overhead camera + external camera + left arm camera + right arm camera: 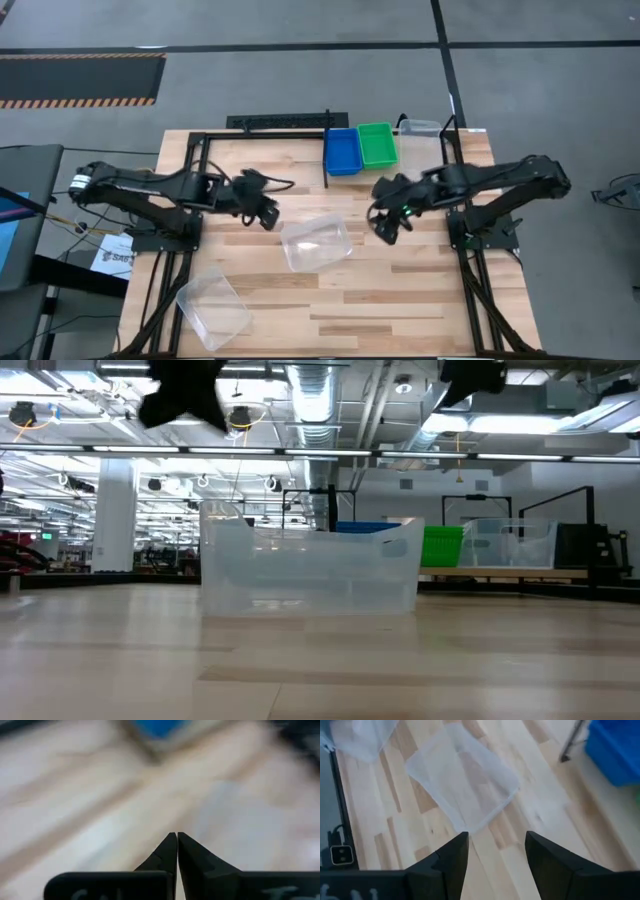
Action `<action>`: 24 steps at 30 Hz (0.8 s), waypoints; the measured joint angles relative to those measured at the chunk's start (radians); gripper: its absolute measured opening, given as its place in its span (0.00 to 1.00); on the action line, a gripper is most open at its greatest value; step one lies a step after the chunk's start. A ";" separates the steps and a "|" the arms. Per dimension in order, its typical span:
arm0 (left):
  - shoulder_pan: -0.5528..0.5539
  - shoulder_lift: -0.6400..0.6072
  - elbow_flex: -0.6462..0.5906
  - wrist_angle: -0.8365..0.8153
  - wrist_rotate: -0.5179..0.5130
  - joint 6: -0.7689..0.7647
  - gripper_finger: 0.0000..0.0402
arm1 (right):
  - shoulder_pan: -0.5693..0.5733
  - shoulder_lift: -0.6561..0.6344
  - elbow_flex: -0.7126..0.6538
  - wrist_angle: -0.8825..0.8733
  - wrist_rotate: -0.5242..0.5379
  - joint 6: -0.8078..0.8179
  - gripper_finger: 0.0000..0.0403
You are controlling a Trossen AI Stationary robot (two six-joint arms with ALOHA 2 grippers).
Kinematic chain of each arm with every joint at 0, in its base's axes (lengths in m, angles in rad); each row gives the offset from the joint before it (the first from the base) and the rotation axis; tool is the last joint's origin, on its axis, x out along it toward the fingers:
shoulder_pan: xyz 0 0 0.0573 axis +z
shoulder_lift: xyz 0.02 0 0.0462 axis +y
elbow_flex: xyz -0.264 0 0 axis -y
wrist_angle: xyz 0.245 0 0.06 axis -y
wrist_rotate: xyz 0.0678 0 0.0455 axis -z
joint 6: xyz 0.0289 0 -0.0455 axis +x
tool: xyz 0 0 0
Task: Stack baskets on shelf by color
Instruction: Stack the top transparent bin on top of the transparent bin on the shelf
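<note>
Looking down from the high view, we are seeing the left gripper [268, 215] hanging over the plank tabletop [400, 300] left of centre frame, its two dark fingers [170, 851] pressed together and holding nothing. The right gripper [386, 230] is hovering right of centre, its fingers [455, 851] spread apart and empty.

Between the two grippers, just below centre, a clear see-through rectangular plastic basket [316, 242] is lying on the table, slightly turned. A second clear basket [213, 308] is sitting in the lower left of the frame, well apart from the first.

At upper centre, the light-wood shelf with thin black rails [260, 155] is carrying a blue rectangular plastic basket [342, 150] and a green one [377, 144] side by side, touching. A third clear basket [420, 127] is showing just right of the green one. We cannot tell how many baskets each shelf stack holds.
</note>
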 joint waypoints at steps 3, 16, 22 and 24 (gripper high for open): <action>-0.007 0.024 -0.033 -0.090 -0.100 -0.038 0.00 | 0.023 0.059 0.000 0.024 -0.001 -0.008 0.54; -0.007 0.297 -0.217 0.287 0.162 0.023 0.00 | 0.146 0.195 0.000 0.076 -0.013 0.059 0.54; -0.042 0.412 -0.194 0.623 0.504 0.004 0.00 | 0.185 0.187 0.000 0.086 -0.011 0.131 0.54; -0.057 0.455 -0.179 0.743 0.585 -0.027 0.00 | 0.192 0.189 0.001 0.086 -0.008 0.163 0.54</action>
